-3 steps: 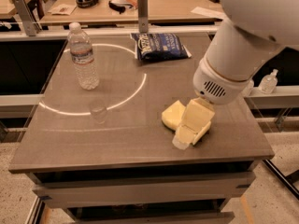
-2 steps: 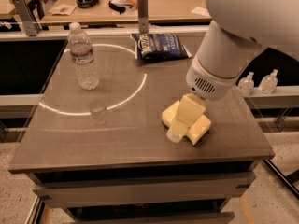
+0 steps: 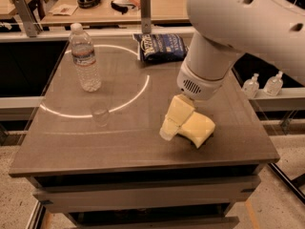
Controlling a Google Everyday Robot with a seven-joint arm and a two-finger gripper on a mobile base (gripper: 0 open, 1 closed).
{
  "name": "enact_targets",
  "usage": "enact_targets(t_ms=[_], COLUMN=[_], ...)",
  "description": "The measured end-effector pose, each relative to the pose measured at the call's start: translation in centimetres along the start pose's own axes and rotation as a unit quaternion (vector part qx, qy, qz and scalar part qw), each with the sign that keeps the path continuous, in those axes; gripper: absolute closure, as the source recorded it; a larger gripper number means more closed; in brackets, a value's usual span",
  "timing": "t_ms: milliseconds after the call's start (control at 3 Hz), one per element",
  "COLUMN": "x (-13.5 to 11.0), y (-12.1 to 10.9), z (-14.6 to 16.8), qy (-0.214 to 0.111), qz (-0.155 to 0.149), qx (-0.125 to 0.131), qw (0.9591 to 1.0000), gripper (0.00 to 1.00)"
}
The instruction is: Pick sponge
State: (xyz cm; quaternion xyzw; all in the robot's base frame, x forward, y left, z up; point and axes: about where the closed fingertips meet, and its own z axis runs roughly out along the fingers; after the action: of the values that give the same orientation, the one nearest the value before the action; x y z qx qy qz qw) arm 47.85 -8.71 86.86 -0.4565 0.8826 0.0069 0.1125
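Observation:
The pale yellow sponge (image 3: pixel 199 129) lies flat on the brown table (image 3: pixel 95 147) near its right front part, with a thin dark layer showing at its lower edge. My gripper (image 3: pixel 169 129) hangs from the big white arm (image 3: pixel 228 27) and points down and to the left. It hangs just above the table right at the sponge's left side, overlapping its left edge in view. The sponge's left part is hidden behind the gripper.
A clear water bottle (image 3: pixel 86 58) stands at the back left. A small clear cup (image 3: pixel 100 114) stands left of centre. A dark snack bag (image 3: pixel 161 46) lies at the back. The table's front edge is close below the sponge. Small bottles (image 3: pixel 274 84) stand off the right side.
The arm has swung left. My gripper has moved from over the sponge's right part to its left side, uncovering the sponge's right part. The sponge stays on the table.

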Motion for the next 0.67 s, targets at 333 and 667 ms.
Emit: enact_targets(t_ms=[333, 667], x=[-0.02, 0.91], y=[-0.6, -1.39], z=[0.98, 1.49], qy=[0.002, 0.005], qz=[0.006, 0.011], qx=[-0.004, -0.009], qw=[1.0, 0.9999], gripper=[0.0, 0.0])
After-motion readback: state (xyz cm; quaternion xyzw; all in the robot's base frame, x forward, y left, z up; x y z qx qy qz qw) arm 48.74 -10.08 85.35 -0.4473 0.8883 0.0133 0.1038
